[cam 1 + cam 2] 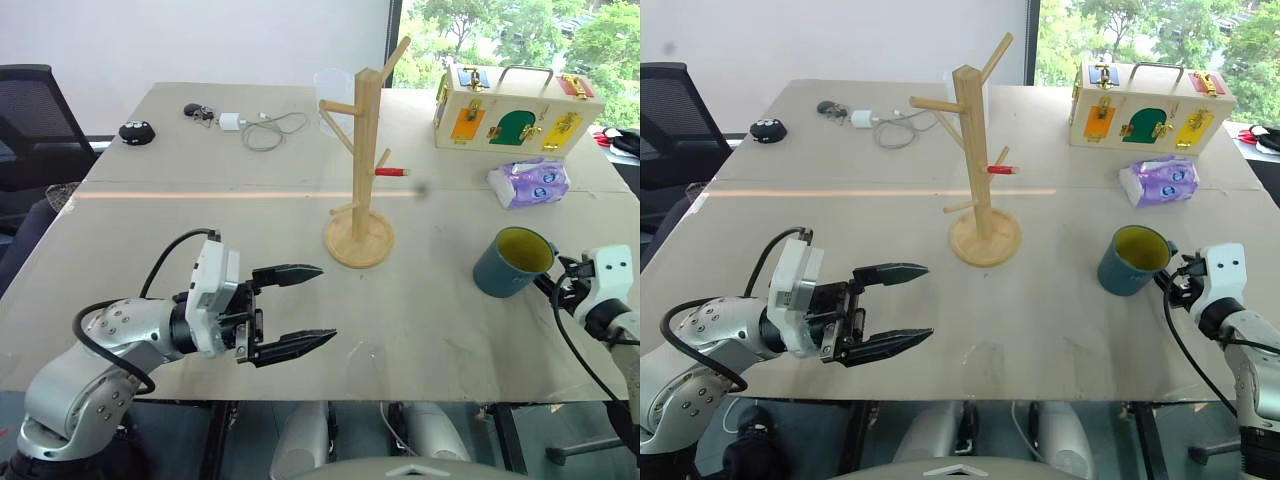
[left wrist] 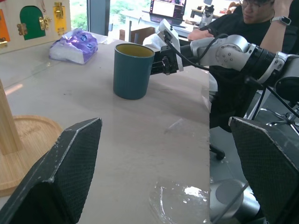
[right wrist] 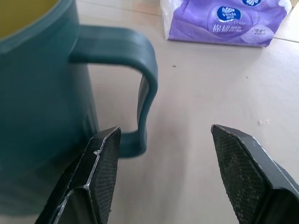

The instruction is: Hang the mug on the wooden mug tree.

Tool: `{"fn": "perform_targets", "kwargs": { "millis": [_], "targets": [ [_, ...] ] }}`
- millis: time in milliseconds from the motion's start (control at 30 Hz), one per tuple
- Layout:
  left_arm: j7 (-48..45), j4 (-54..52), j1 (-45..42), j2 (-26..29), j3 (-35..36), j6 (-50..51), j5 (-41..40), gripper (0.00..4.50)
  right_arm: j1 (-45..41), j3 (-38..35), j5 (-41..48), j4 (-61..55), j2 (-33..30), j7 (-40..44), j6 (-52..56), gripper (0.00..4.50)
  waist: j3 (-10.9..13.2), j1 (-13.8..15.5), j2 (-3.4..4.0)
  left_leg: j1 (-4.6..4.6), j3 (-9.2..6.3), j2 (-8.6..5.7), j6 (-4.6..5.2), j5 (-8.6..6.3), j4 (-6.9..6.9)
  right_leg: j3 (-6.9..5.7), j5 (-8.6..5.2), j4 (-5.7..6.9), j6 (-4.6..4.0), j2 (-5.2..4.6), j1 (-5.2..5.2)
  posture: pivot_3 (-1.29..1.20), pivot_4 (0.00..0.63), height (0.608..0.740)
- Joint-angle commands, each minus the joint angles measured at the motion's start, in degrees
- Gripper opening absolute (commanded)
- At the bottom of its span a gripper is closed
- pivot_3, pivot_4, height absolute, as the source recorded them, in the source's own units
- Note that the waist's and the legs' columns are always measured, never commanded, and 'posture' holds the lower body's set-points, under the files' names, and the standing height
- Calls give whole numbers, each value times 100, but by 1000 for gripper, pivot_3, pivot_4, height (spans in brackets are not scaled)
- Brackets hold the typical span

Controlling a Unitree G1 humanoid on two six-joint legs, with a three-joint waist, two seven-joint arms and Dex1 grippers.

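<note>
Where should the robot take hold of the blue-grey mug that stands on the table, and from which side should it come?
Probably by the blue loop handle of the blue-grey mug with the yellow-green inside. The mug stands upright, its handle turned toward the right tool, whose open fingers already frame it. Coming level from the robot's right suits best.

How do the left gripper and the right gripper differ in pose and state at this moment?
The left gripper hangs over bare table, far from the mug; the right gripper sits right at the mug's handle, which lies between its fingers without contact. The left gripper points sideways toward the robot's right; the right gripper points forward and to the robot's left, at the mug. Both are open and hold nothing.
</note>
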Motion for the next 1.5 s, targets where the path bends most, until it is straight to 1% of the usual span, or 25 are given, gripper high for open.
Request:
{"fn": "perform_targets", "kwargs": {
  "millis": [33,67,100,133,167,267,300,400,567,633,733,867,967,1067,1167,1333,1500],
  "targets": [
    [123,-250,-147,71,31,83,-164,4500,-255,52,-50,97,106,-106,-248,3087,0,0,0,0,0,0,0,0,0,1,0,0,0,1,0,0,150,740],
    [150,-256,-180,74,29,112,-177,4500,-313,88,-73,140,144,-109,-296,3087,0,-1,0,0,0,1,0,0,0,1,0,0,0,2,0,0,150,740],
    [171,-260,-206,74,30,139,-187,4500,-354,113,-89,174,173,-109,-337,2547,0,0,0,-1,0,1,-1,0,0,3,0,0,-1,3,0,0,150,740],
    [199,-264,-231,75,33,164,-202,4500,-395,131,-92,201,210,-118,-376,2265,0,0,0,-1,0,1,-1,0,0,4,0,0,-1,4,0,0,150,740],
    [222,-269,-246,78,34,183,-213,4500,-421,151,-81,216,231,-97,-425,1843,0,0,0,-1,0,1,-1,0,0,4,0,0,-1,3,0,0,150,740],
    [287,-306,-272,93,59,246,-260,4500,-458,167,-24,206,284,-67,-534,334,0,2,1,-1,2,1,-1,1,0,6,0,0,-1,3,0,0,150,740],
    [319,-325,-287,99,74,272,-291,4500,-453,176,-15,185,280,-38,-564,62,0,6,1,-1,2,1,-1,0,0,6,0,0,-1,3,0,0,150,740],
    [392,-345,-285,107,116,309,-349,4500,-433,167,65,76,274,33,-557,62,0,3,1,-1,2,1,-1,1,0,7,0,0,-1,3,0,0,150,740],
    [492,-141,-117,-107,261,32,-127,4500,-552,186,524,-674,-53,479,-108,62,6,-9,10,0,3,2,-1,1,0,8,1,2,-1,4,-1,0,150,740],
    [431,-14,114,-261,467,-145,-131,4500,-913,343,904,-1202,-425,809,358,62,12,-19,22,0,1,2,-2,1,0,6,1,2,-1,5,0,0,150,740],
    [211,119,411,-257,766,-229,-183,4500,-1559,614,1357,-1601,-854,1154,995,62,18,-103,25,3,17,4,-1,1,0,19,2,3,0,5,-5,0,150,740],
    [39,348,564,-179,1125,-75,-536,4500,-2504,1115,1664,-1621,-1278,1613,1619,62,15,-116,19,3,3,8,-1,0,0,5,1,2,-2,7,-4,0,150,740],
    [-47,379,632,-131,1235,7,-664,4500,-3392,1719,1565,-1291,-1503,2128,1831,62,17,-120,18,-1,-1,6,-1,0,-1,1,1,2,-3,4,-4,0,150,740],
    [6,261,671,-115,1295,79,-771,4500,-4307,2257,1377,-843,-1422,2404,1960,62,19,-118,13,-8,0,4,0,0,0,1,1,-4,-4,-3,-5,0,150,740],
    [268,7,716,-144,1349,134,-919,4500,-4952,2664,1188,-458,-1246,2592,1996,62,20,-123,10,-14,5,2,0,0,0,5,2,-4,-4,-6,-11,0,150,740],
    [620,-328,888,-176,1444,151,-1076,4500,-5329,3027,939,-139,-1073,2795,1975,62,20,-105,9,-21,-4,3,-3,0,-1,-5,2,-4,-4,-13,-13,0,150,740],
    [878,-498,995,-164,1552,155,-1226,4500,-5489,3233,716,43,-837,2862,1926,62,20,-131,9,-21,-1,2,-3,1,-1,-9,2,-3,-4,-18,-14,0,150,740]
  ]
}}
